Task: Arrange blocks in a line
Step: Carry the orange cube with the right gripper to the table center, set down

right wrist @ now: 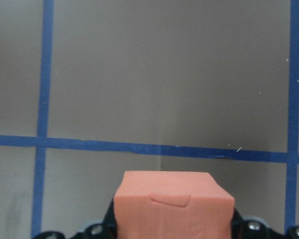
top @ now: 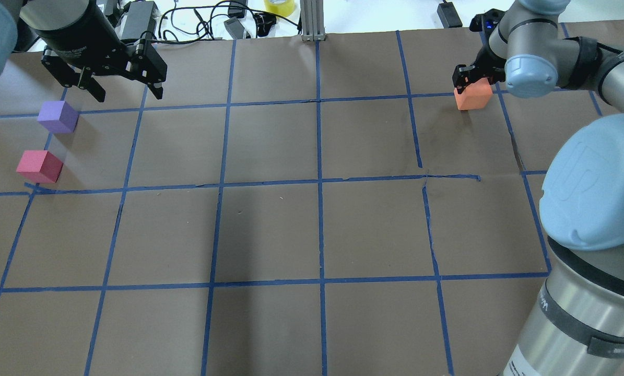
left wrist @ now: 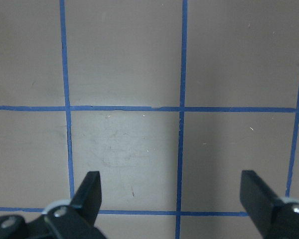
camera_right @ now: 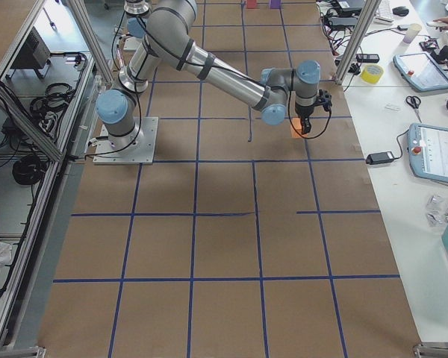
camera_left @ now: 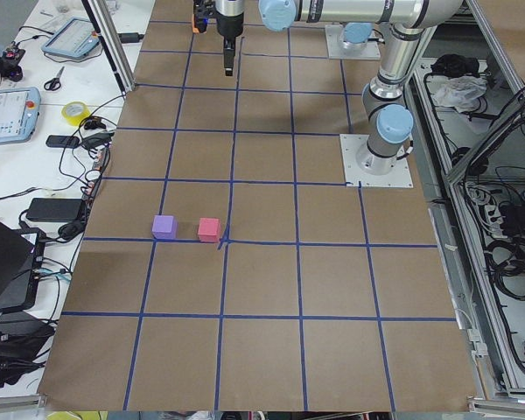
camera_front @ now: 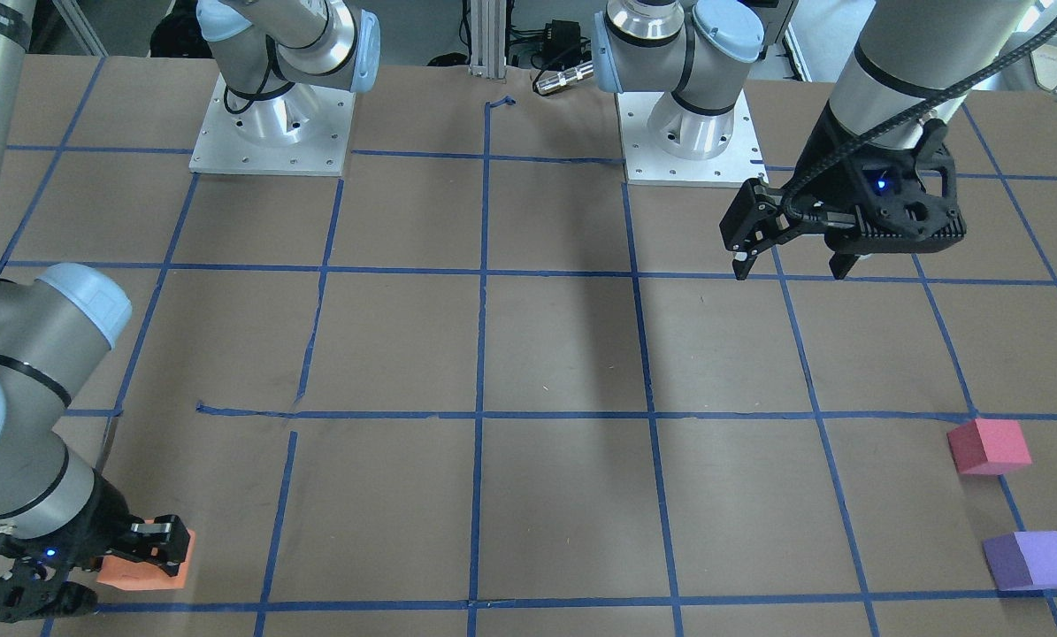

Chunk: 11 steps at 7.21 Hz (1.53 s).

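Observation:
The orange block (top: pixel 473 97) is at the table's far right, between the fingers of my right gripper (top: pixel 472 83), which is shut on it. It fills the bottom of the right wrist view (right wrist: pixel 173 206) and shows in the front view (camera_front: pixel 143 575). It is clear of the table. The purple block (top: pixel 57 116) and the pinkish-red block (top: pixel 39 166) lie side by side, apart, at the far left. My left gripper (top: pixel 129 96) hangs open and empty above the table, right of and beyond the purple block; its fingers (left wrist: pixel 92 186) frame bare taped paper.
The table is brown paper with a blue tape grid (top: pixel 319 180). Both arm bases (camera_front: pixel 271 133) (camera_front: pixel 692 141) stand at the robot's edge. Cables, a tape roll (top: pixel 279 5) and an aluminium post (top: pixel 312 21) lie past the far edge.

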Each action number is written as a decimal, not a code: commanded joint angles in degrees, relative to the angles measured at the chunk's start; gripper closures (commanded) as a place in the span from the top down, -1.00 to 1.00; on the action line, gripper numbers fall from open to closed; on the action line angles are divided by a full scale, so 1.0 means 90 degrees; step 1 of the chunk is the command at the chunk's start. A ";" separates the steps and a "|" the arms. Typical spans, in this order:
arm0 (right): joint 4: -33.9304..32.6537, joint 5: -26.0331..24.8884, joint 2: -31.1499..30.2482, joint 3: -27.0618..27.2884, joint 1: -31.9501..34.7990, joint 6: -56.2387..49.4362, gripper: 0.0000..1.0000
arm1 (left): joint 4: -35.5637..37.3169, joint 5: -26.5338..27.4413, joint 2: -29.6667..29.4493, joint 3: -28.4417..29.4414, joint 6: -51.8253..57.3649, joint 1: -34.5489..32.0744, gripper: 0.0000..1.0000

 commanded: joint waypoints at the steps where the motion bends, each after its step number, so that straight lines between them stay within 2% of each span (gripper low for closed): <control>1: 0.0314 -0.0078 -0.0214 -0.0107 0.1015 0.1314 -1.00 | 0.0000 -0.0009 0.0000 0.0000 0.0000 0.0000 1.00; 4: 0.0217 -0.0058 -0.0039 -0.0185 0.2130 0.2656 -1.00 | 0.0000 0.0000 0.0000 0.0000 0.0000 0.0010 1.00; 6: -0.0288 -0.0213 0.0418 -0.0244 0.2716 0.3320 -1.00 | 0.0000 0.0020 0.0000 0.0000 -0.0009 0.0010 1.00; 11: -0.0359 -0.0195 0.0762 -0.0361 0.3197 0.3850 -1.00 | 0.0010 0.0001 0.0019 -0.0068 0.0000 0.0020 1.00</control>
